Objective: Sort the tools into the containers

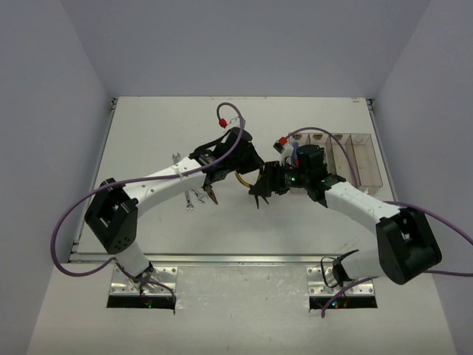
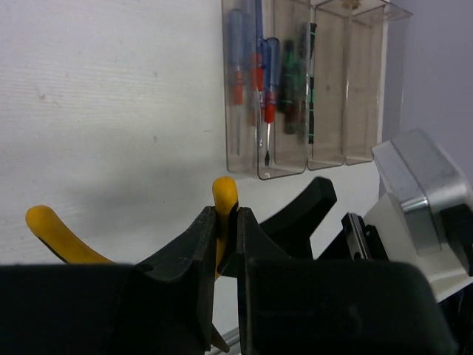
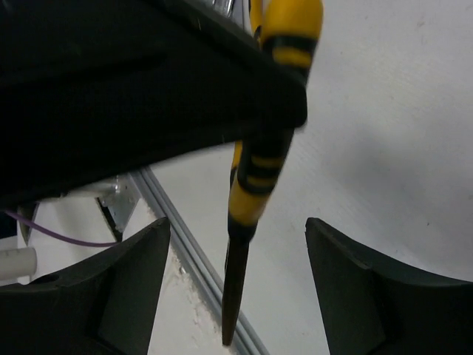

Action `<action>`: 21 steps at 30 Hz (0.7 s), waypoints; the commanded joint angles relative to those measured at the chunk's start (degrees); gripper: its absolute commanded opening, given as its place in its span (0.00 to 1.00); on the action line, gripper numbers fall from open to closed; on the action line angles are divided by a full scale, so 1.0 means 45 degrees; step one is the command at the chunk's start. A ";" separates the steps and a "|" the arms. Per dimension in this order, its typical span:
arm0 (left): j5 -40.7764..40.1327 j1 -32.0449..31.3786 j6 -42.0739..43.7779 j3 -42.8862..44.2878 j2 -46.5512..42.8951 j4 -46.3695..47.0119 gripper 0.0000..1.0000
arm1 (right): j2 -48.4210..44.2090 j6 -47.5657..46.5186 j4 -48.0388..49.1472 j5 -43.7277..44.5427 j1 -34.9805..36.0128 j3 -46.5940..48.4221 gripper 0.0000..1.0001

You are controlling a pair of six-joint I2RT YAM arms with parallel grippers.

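My left gripper (image 1: pixel 238 171) (image 2: pixel 228 214) is shut on one yellow handle of a pair of pliers (image 2: pixel 223 194), held above the table's middle. The other handle (image 2: pixel 52 229) sticks out to the left. In the right wrist view the pliers (image 3: pixel 255 185) hang nose down between the fingers (image 3: pixel 133 285) of my right gripper (image 3: pixel 236 277) (image 1: pixel 260 189), which is open and does not touch them. The containers (image 1: pixel 355 155) (image 2: pixel 310 81) stand at the right, with blue-and-red screwdrivers (image 2: pixel 259 70) and black-and-green screwdrivers (image 2: pixel 299 81) in two bins. Wrenches (image 1: pixel 191 198) lie left of centre.
Another dark tool tip (image 1: pixel 211 195) lies beside the wrenches, and a small wrench (image 1: pixel 176 157) lies farther back left. The right arm's wrist (image 2: pixel 421 181) is close to my left gripper. Grey walls enclose the table on three sides.
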 commanded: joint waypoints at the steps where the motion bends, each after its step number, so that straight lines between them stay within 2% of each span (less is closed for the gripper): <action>1: 0.0718 -0.0460 -0.0382 0.0109 -0.0911 0.1064 0.00 | 0.0368 -0.0845 -0.0317 0.0786 0.0230 0.1380 0.69; 2: 0.0749 -0.0543 -0.0408 0.0091 -0.1017 0.1114 0.00 | 0.0437 -0.0823 -0.0379 0.0709 0.0286 0.1494 0.66; 6: 0.0807 -0.0619 -0.0540 0.0016 -0.1313 0.1271 0.00 | 0.0565 -0.0525 -0.0338 0.0570 0.0898 0.1556 0.35; 9: 0.0773 -0.0685 -0.0514 0.0016 -0.1475 0.1342 0.00 | 0.0610 -0.0266 -0.0097 0.0789 0.1099 0.1334 0.05; 10: 0.0727 -0.0705 -0.0487 0.0024 -0.1512 0.1335 0.00 | 0.0596 -0.0236 -0.0087 0.0827 0.1088 0.1289 0.00; 14: 0.0355 -0.0698 -0.0252 -0.0003 -0.1799 0.1261 0.00 | 0.0198 -0.0124 0.0014 0.1286 0.1068 0.1117 0.00; 15: 0.0232 -0.0697 -0.0160 0.0016 -0.1858 0.1233 0.04 | 0.0030 -0.0116 0.0048 0.1493 0.1071 0.1081 0.00; 18: -0.0245 -0.0705 0.0476 0.0404 -0.1913 0.0947 0.73 | -0.0753 -0.0271 -0.0171 0.2815 0.1068 0.0925 0.00; 19: -0.0632 -0.0684 0.0619 0.0773 -0.1869 0.0518 0.85 | -0.0906 -0.0407 -0.0476 0.3265 0.1009 0.0975 0.00; 21: -0.1717 -0.0626 0.0915 0.1786 -0.1752 -0.0753 1.00 | -0.1154 -0.0777 -0.1375 0.4290 0.0785 0.1164 0.00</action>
